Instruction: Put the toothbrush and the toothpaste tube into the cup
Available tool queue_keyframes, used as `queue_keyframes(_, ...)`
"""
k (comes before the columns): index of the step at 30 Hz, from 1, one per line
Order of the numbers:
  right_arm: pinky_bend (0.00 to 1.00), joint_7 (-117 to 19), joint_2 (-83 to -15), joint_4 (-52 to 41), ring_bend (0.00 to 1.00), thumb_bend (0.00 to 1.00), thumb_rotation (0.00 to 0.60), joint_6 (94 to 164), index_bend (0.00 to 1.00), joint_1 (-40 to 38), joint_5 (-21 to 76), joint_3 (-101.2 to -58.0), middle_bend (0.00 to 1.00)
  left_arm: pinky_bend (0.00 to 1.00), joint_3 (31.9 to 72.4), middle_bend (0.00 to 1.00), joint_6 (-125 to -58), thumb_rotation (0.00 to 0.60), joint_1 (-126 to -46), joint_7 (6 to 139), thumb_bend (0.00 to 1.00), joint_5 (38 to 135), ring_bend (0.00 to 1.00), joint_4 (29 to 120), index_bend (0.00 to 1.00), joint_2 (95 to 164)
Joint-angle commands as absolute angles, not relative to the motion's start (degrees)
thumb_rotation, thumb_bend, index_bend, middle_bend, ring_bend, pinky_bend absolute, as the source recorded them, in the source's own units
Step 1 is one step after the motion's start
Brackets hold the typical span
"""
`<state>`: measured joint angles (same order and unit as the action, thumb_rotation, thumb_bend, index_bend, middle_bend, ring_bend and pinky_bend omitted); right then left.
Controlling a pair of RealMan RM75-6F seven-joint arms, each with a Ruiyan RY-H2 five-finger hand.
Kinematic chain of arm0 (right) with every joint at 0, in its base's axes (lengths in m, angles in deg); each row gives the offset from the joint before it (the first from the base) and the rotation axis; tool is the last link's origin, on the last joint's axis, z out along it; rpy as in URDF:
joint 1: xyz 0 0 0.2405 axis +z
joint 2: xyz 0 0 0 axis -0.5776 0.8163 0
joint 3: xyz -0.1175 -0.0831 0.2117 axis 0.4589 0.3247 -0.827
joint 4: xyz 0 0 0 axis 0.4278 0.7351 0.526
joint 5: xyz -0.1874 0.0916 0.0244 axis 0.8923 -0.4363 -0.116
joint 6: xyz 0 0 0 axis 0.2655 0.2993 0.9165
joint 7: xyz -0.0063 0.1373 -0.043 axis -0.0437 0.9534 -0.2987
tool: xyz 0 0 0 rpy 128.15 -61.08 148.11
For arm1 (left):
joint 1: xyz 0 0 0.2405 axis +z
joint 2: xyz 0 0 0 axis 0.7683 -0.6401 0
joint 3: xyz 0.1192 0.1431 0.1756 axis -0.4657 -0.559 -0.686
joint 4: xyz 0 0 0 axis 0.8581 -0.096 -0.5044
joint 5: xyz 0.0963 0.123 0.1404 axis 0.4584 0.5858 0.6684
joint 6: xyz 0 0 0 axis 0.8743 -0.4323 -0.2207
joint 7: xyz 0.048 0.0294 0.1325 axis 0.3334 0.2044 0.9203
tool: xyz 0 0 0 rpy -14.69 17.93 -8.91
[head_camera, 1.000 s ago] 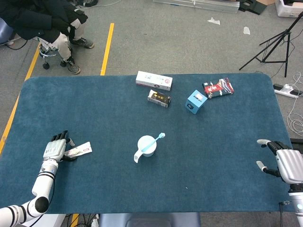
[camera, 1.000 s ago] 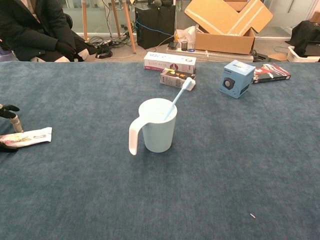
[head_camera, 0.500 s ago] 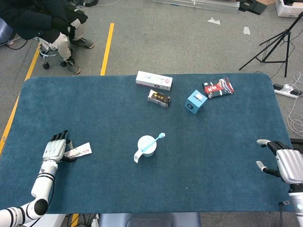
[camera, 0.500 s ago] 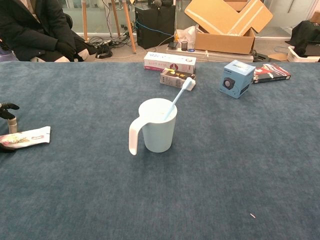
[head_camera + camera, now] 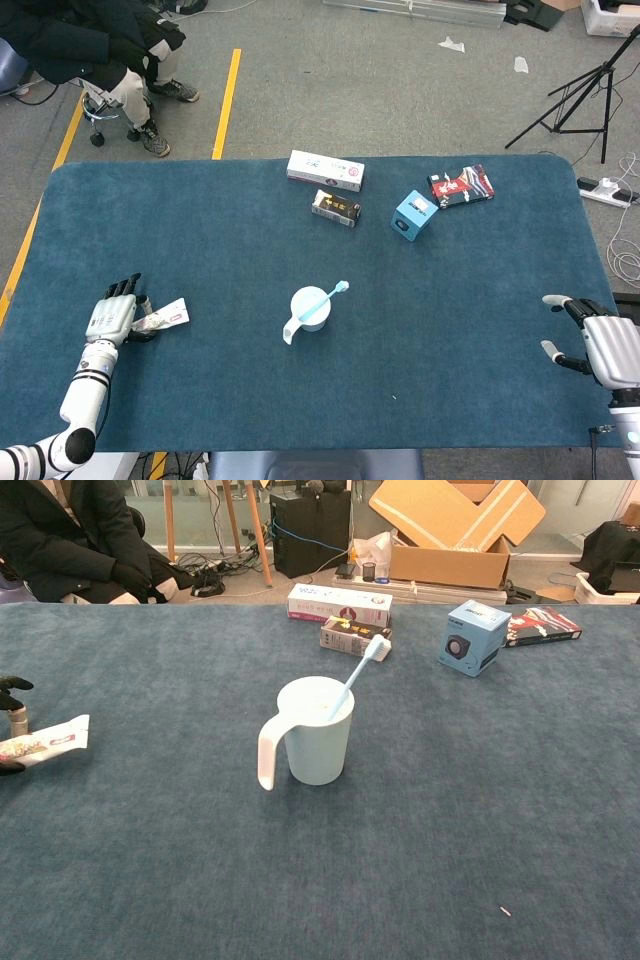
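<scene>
Left hand [image 5: 113,316] sat at the near-left edge of the table [image 5: 480,300], fingers closed around the cap end of the toothpaste tube [image 5: 162,318]. The tube's free end stuck out to the right and looked lifted off the cloth in the chest view. Print on the tube was red and green on white; couldn't read any of it. Forearm ran back toward the table's front-left corner, back of the hand facing up.

Against the frames from a second ago, that hand and the tube had shifted slightly left and toward the edge, and the tube's tip had tilted up. Everything else was in the same spot.

Right hand [image 5: 597,340] hung off the table's right edge, palm side in, fingers spread, holding nothing.

Cup [image 5: 316,730] stood upright mid-table, handle toward the front-left, well apart from both hands. Toothbrush [image 5: 357,673] was already in it, leaning up and to the right with the head above the rim.

At the far side: a long white box [image 5: 339,605] with small blue lettering, illegible; a dark box [image 5: 353,636] just in front of it; a blue cube box [image 5: 473,637] with white text too small to read; a red-and-black packet [image 5: 544,625] beside that.
</scene>
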<state>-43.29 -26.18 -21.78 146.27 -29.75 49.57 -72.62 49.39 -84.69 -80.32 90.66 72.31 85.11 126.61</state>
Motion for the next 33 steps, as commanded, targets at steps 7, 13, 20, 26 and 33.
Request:
queue_keyframes(7,0.47,-43.8,-26.3,-21.9,0.34,0.16,0.600,146.1,0.33,-29.7,49.6,-72.6,0.41,0.00,49.2,0.00,-87.9,0.600,-77.6,87.7,0.36,76.5,0.00,88.0,0.53,124.1)
queue_keyframes(13,0.47,-44.1,-26.4,-21.9,0.34,0.16,0.600,145.9,0.33,-29.6,49.4,-72.5,0.42,0.00,49.3,0.00,-90.2,0.600,-75.8,85.3,0.37,79.6,0.00,89.9,0.54,122.5)
queue_keyframes(20,0.47,-44.3,-26.4,-21.9,0.34,0.16,0.600,145.8,0.33,-29.6,49.3,-72.6,0.42,0.00,49.7,0.00,-92.1,0.600,-73.9,82.9,0.39,82.0,0.00,92.4,0.57,120.4)
queue_keyframes(26,0.47,-44.4,-26.4,-22.0,0.34,0.16,0.600,145.7,0.33,-29.5,49.2,-72.6,0.41,0.00,49.8,0.00,-93.2,0.600,-72.7,81.6,0.39,83.6,0.00,94.7,0.57,118.9)
queue_keyframes(33,0.47,-44.3,-26.4,-22.0,0.34,0.16,0.600,145.8,0.33,-29.6,49.2,-72.6,0.41,0.00,50.6,0.00,-94.2,0.600,-71.7,79.2,0.40,85.8,0.00,101.1,0.58,115.8)
